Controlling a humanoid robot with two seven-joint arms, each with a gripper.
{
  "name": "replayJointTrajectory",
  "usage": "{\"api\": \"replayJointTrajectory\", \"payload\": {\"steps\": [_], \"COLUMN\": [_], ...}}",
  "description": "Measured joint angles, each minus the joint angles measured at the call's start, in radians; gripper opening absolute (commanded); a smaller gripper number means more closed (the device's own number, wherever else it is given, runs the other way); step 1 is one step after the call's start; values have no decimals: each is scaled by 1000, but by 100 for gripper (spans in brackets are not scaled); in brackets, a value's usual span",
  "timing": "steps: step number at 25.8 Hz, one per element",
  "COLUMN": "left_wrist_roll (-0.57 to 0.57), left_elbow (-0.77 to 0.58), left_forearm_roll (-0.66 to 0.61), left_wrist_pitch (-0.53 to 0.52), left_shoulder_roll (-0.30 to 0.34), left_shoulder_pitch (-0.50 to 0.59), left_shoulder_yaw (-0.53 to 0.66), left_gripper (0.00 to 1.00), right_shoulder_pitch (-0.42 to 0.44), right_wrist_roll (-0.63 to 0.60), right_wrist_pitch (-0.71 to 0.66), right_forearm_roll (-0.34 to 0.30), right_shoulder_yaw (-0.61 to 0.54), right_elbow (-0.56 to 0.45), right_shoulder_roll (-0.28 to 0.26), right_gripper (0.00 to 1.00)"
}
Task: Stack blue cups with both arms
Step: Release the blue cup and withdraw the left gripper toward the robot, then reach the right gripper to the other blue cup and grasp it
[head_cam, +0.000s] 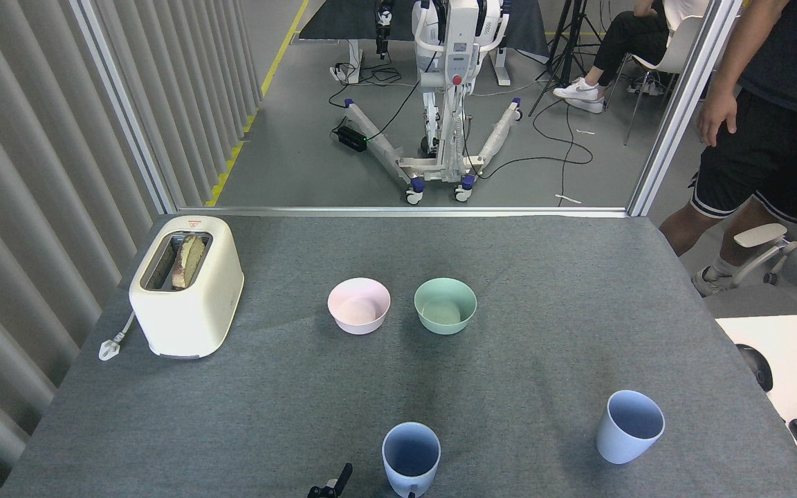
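While both blue cups stand apart, nothing is stacked.
One blue cup (pixel 411 458) at the table's (pixel 544 277) near edge, the other (pixel 629 425) near its right edge; my left gripper (pixel 333 484) barely shows, grip unreadable.

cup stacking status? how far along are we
Done: nothing stacked. The two blue cups stand apart and upright on the grey table, the near cup at the front edge and the right cup off to its right. In hand: nothing; only a black tip of the left gripper shows beside the near cup, not touching it. Right gripper is out of view. Left: grasp a cup and nest it in the other.
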Motion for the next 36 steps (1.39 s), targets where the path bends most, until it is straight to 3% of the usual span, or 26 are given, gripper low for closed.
{"api": "replayJointTrajectory", "payload": {"steps": [5,12,18,25,31,36], "left_wrist_roll": [2,2,-9,-12,-12,-12], "left_elbow": [-66,-108,-88,-70,-64,-63], "left_forearm_roll": [3,16,151,215,219,219], "left_wrist_pitch": [2,3,5,2,2,5], "left_shoulder_roll": [43,55,59,98,105,105], "left_shoulder_pitch": [71,158,157,145,130,126], "left_shoulder_yaw": [56,237,382,410,412,412], "left_gripper": [100,100,100,100,100,100], "right_shoulder_pitch": [0,-2,-4,5,8,-77], "right_wrist_roll": [0,-2,0,3,3,52], "right_wrist_pitch": [1,2,2,-11,-43,-16], "right_forearm_roll": [0,1,2,-1,-5,-1], "right_shoulder_yaw": [0,-1,-2,-14,-117,-154], "right_elbow": [0,1,2,0,30,123], "right_shoulder_roll": [0,1,1,-10,-29,-54], "right_gripper": [100,100,100,100,100,100]}}
